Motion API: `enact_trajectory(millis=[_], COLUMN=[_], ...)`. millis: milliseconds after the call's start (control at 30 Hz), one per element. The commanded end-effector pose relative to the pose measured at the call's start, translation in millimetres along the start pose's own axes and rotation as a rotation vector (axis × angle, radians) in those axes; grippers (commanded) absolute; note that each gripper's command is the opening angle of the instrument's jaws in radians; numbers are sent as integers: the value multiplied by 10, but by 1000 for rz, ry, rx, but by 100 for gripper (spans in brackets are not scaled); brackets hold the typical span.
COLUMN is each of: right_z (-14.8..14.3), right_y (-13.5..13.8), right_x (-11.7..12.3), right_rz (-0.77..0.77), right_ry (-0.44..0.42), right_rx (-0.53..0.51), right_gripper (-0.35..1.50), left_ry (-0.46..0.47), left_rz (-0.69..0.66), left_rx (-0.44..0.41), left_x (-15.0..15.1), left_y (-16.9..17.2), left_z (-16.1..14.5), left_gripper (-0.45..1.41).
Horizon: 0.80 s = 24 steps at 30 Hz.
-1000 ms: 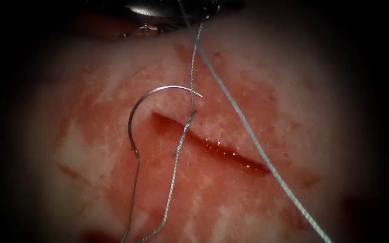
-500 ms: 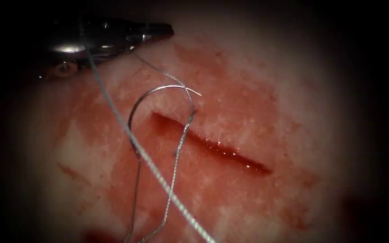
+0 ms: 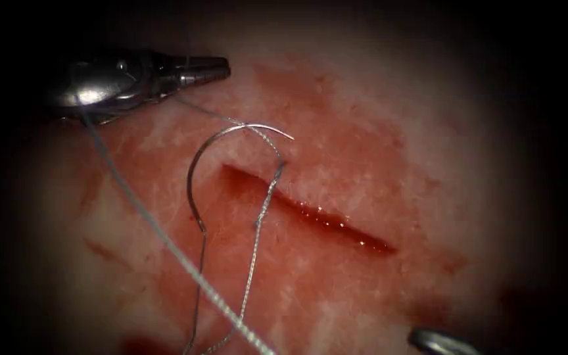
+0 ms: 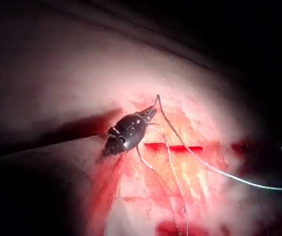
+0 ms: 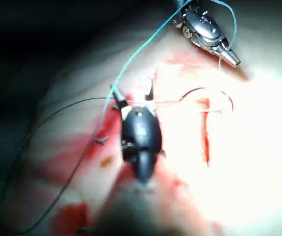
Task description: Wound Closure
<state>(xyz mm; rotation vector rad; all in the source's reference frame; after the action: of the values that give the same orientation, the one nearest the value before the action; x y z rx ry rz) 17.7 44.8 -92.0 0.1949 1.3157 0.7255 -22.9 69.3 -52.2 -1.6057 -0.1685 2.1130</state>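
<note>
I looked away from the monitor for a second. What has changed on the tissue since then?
The left tool, jaws shut on the thread, swung from top centre out to the left, carrying the pale strand from the cut's right side over to its left. A second tool's tip has come in low right. The needle lies free, unmoved, by the cut.

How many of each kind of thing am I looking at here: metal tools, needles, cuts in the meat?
Tools: 2, the left tool shut on the thread, and the right tool with open jaws, holding nothing.
Needles: 1, the needle lying free on the tissue.
Cuts: 1, the cut.
Total: 4.
</note>
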Motion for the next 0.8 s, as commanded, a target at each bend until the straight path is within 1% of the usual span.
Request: enact_trajectory(millis=[33,67,100,167,233,300,333,467,533,567,600,633,667,800], right_z=[26,32,47,63,77,97,97,123,134,143,147,150,153,174], right_y=[25,32,45,56,64,69,69,82,89,94,95,96,97,100], right_x=[-4,-5,-9,-16,-26,-43,-43,-54,-57,-63,-67,-71,-75,-93], right_rz=[4,4,9,-8,-16,-31,-31,-52,-60,-76,-92,-108,-117,-152], right_ry=[-6,-10,-28,-54,-69,-92,-92,-120,-130,-125,-126,-130,-140,-168], right_rx=[-44,-54,-71,-88,-95,-85,-85,-82,-72,-60,-59,-58,-54,-7], right_gripper=[123,123,123,123,123,123,123,123,123,96,81,29,-35,-35], left_ry=[23,33,51,70,83,101,101,135,138,141,142,144,144,141], left_rz=[-6,-3,-10,-16,-21,-30,-30,-35,-52,-75,-81,-93,-106,-144], left_rx=[-16,-19,-24,-28,-32,-44,-44,-54,-64,-76,-79,-84,-85,-72], left_x=[0,3,12,20,25,35,35,43,44,45,45,46,47,49], left_y=[6,6,7,8,10,10,10,12,15,17,18,19,20,25], left_z=[2,0,-2,-3,-4,-5,-5,-4,-2,1,2,4,5,13], left_gripper=[-35,-35,-35,-35,-35,-35,-35,-35,-35,-35,-35,-35,-35,-35])
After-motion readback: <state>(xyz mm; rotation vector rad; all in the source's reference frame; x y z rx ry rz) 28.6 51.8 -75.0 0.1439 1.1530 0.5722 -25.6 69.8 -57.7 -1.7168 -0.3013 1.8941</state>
